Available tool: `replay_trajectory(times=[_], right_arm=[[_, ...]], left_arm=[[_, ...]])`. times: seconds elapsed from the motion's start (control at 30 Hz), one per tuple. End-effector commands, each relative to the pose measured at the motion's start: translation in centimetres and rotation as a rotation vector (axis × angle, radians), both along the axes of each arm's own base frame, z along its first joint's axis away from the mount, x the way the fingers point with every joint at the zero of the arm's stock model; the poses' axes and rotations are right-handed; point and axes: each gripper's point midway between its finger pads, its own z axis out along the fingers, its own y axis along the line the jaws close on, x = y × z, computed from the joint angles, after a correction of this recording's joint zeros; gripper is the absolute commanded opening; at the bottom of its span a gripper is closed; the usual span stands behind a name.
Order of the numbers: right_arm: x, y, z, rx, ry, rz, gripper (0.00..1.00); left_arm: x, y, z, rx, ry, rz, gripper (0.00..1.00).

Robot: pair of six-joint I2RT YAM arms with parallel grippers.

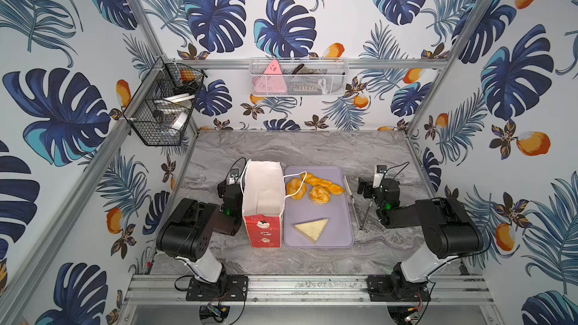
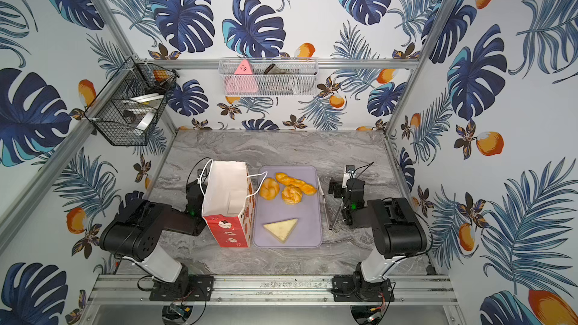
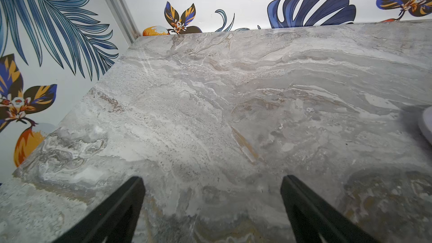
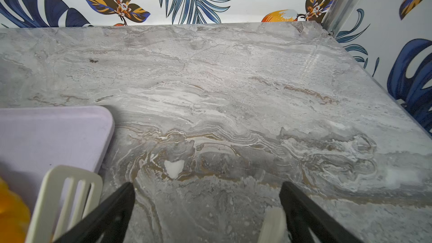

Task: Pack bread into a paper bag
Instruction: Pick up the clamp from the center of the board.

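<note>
Four bread pieces [image 1: 319,195] wait on the tray [image 1: 334,214]; bag [image 1: 264,189] stands just beside, nothing packed yet. Gaping wide, empty: left claw [image 3: 212,178], right claw [image 4: 207,184]. Next, likely: grab the tongs [image 1: 351,201] below the right claw.

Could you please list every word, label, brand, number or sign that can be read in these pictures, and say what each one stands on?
No text can be read in any view.
paper bag: the red front carries cartoon faces only; any lettering there is too small to make out.
pink triangle in the wire basket: drawn face marks, no letters.
</note>
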Motion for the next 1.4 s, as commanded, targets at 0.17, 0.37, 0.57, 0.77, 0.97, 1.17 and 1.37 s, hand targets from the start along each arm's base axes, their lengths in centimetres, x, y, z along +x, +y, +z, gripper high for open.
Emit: replay_trajectory(times=[0.17, 0.37, 0.57, 0.77, 0.97, 1.17, 1.37], right_arm=[[0.0, 0.5, -0.2, 0.007, 0.009, 0.027, 1.0], [0.0, 0.5, -0.2, 0.011, 0.011, 0.029, 1.0], [0.0, 0.5, -0.1, 0.01, 0.009, 0.029, 1.0], [0.0, 0.6, -0.2, 0.012, 0.012, 0.029, 1.0], [0.5, -0.4, 1.1, -0.004, 0.025, -0.029, 1.0], [2.0, -1.3, 5.5, 0.0, 0.08, -0.132, 1.0], [2.4, -1.8, 11.9, 0.093, 0.05, -0.211, 1.0]], left_arm=[[0.1, 0.0, 0.1, -0.001, 0.0, -0.001, 0.99], [0.1, 0.0, 0.1, -0.002, -0.001, -0.001, 0.99], [0.1, 0.0, 0.1, -0.002, -0.001, -0.001, 0.99], [0.0, 0.0, 0.1, -0.001, 0.0, -0.001, 0.99], [-0.3, 0.9, 0.7, 0.001, -0.019, 0.051, 0.99], [-0.4, 0.4, 1.0, 0.005, -0.027, 0.027, 0.99], [1.1, -0.3, 6.0, 0.046, 0.054, -0.015, 0.99]])
